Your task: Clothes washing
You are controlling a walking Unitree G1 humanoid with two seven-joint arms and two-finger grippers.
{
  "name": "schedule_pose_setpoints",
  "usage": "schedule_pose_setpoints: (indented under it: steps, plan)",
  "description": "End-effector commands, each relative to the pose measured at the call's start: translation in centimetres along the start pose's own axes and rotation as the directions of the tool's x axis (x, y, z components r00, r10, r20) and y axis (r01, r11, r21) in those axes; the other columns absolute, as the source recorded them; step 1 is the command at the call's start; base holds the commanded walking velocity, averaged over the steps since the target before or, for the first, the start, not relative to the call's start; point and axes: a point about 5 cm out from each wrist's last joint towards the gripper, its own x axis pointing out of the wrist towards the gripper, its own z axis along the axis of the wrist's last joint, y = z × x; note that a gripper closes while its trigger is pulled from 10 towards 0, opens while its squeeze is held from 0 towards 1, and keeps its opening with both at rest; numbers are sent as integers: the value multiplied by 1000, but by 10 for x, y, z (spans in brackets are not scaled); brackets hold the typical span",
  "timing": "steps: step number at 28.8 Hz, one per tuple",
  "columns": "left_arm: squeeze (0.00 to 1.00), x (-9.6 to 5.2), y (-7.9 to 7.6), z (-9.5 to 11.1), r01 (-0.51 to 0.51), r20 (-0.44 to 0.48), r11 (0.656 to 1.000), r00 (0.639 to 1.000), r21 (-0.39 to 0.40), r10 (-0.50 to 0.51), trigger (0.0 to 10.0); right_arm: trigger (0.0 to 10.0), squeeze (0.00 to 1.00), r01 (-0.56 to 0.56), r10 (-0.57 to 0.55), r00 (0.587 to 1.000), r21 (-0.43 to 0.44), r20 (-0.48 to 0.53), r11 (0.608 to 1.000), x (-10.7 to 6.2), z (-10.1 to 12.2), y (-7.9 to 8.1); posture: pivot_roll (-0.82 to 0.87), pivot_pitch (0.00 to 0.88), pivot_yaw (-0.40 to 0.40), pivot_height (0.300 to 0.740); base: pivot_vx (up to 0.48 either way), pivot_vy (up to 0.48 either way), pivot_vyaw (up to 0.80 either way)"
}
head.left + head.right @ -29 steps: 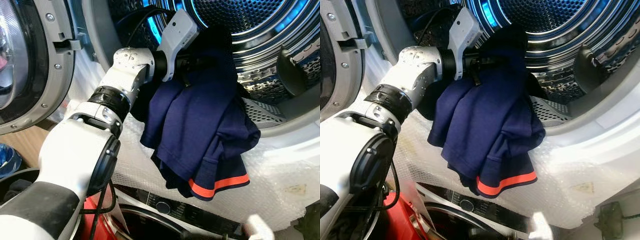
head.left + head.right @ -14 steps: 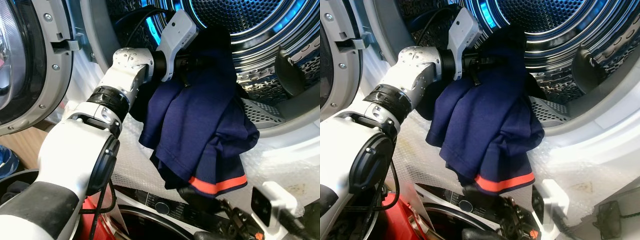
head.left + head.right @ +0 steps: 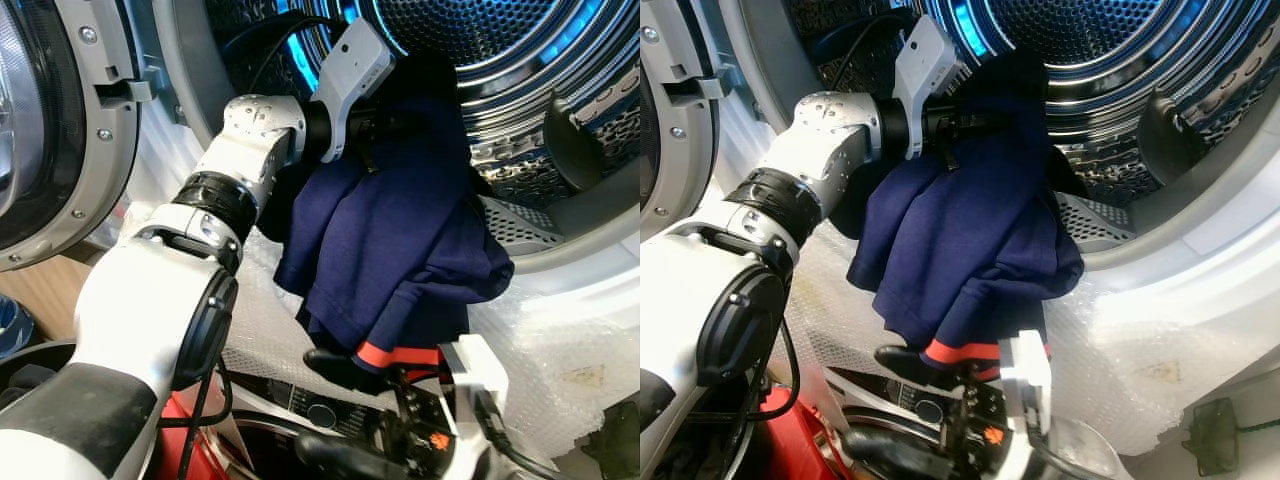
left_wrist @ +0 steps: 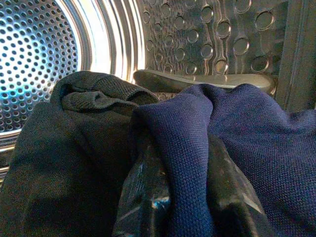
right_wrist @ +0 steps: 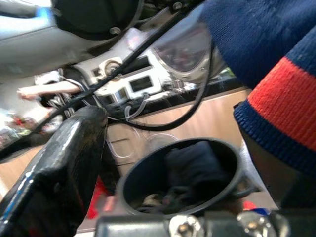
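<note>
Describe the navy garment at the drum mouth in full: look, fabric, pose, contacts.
The navy garment is a knitted piece, dark blue with an orange-red band along its hem. It hangs bunched and folded over the lip of the open drum, its upper part inside, its hem dangling against the bubble-wrap padding below. The left gripper is clamped on a fold near its top. The right gripper, open, has a finger at the striped hem from below. A darker garment lies beside it.
</note>
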Motion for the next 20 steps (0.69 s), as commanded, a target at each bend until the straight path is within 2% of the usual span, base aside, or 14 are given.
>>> schedule_pose_setpoints:
  steps: [1, 2, 3, 6, 8, 12, 18, 19, 20]
  plan:
    - [0, 8, -7, 1, 47, -4, 999, 999, -13, -47, 10000, 10000, 0, 55, -56, 998, -54, -16, 997, 5, 1, -6, 119, 62, -50, 740, 0, 0, 0]
    - [0, 9, -7, 3, 51, 4, 999, 999, -13, -51, 10000, 10000, 0, 68, -69, 997, -70, -17, 995, 7, 2, -8, 119, 62, -50, 740, 0, 0, 0]
    - [0, 11, -8, 10, 66, 36, 998, 997, -17, -65, 10000, 10000, 0, 119, -124, 992, -137, -27, 983, 12, 4, -15, 121, 62, -50, 740, 0, 0, 0]
    - [0, 13, -9, 16, 85, 56, 996, 995, -13, -84, 10000, 10000, 0, 199, -205, 979, -186, -14, 962, 17, 6, -25, 127, 62, -51, 740, 0, 0, 0]
    - [0, 13, -9, 18, 98, 67, 995, 993, -15, -96, 10000, 10000, 0, 225, -229, 973, -192, 1, 955, 19, 7, -29, 130, 60, -50, 740, 0, 0, 0]
    - [0, 15, -10, 28, 132, 103, 991, 986, -20, -129, 10000, 10000, 0, 344, -342, 938, -214, 48, 914, 21, 10, -43, 135, 59, -52, 740, 0, 0, 0]
    - [0, 15, -9, 41, 171, 156, 985, 974, -30, -164, 10000, 10000, 0, 404, -398, 915, -210, 73, 890, 19, 11, -50, 141, 58, -50, 740, 0, 0, 0]
    - [1000, 14, -10, 46, 209, 172, 978, 964, -21, -202, 10000, 10000, 0, 418, -410, 908, -213, 82, 883, 20, 10, -52, 143, 58, -50, 740, 0, 0, 0]
    - [1000, 14, -10, 46, 209, 172, 978, 964, -21, -202, 10000, 10000, 0, 418, -410, 908, -213, 82, 883, 20, 10, -52, 143, 58, -50, 740, 0, 0, 0]
